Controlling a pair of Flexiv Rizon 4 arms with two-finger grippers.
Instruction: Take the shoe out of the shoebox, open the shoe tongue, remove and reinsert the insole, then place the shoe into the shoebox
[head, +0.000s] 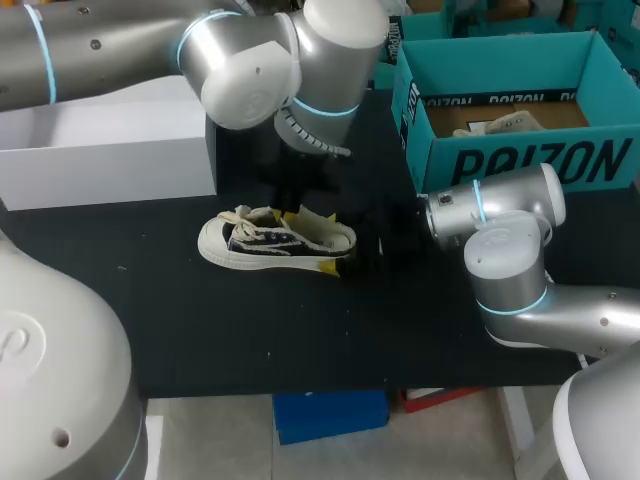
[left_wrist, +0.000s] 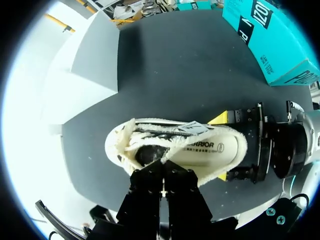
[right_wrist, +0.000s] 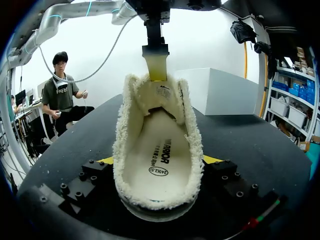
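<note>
Shoe (head: 275, 243): low sneaker, cream fleece lining, dark laced upper, pale sole. It stands upright on its sole mid-counter (head: 300, 330), well inside every edge, with its heel toward the right jaws.

Right jaws: clamped on the heel, one yellow fingertip (right_wrist: 212, 159) on each side of it and the opening facing up.

Left jaws: down from above at the far end of the opening, fingers pressed together. The yellow tip (right_wrist: 156, 62) is at the tongue (right_wrist: 161, 92). Whether fleece is nipped between them cannot be told.

Markings: dark printed wording and an oval stamp on the insole (right_wrist: 160, 155), which lies flat inside; a small printed tab on the tongue.

Shoebox (head: 530, 162): teal, open, large dark lettering on its side walls. It stands behind the right arm, well apart from both jaws.

White box (head: 100, 150): plain, beside the left arm, apart from the shoe.

Open room: bare counter on the near side of the shoe out to the front edge, and between the shoe and the shoebox.
</note>
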